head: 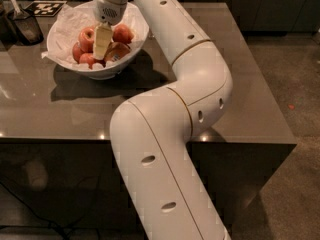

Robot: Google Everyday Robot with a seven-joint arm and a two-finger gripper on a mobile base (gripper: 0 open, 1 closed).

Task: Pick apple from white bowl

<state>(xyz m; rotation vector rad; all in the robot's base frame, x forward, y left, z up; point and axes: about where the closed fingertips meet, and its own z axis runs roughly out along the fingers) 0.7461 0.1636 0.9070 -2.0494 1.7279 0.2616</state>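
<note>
The white bowl (131,59) is large, round and lined with crumpled white paper. It stands on the dark table at the back left. It holds several red apples, among them one at the back left (86,37) and one at the back right (123,33). My gripper (102,44) reaches down at a tilt from the white arm into the middle of the bowl, among the apples. It partly hides the apples under it, and I cannot tell whether it holds one.
A small dark container with a scoop (24,25) stands left of the bowl at the table's back left corner. A black-and-white marker tag (46,7) lies behind it. My white arm (200,84) crosses the table. The table's right edge (270,94) drops to the floor.
</note>
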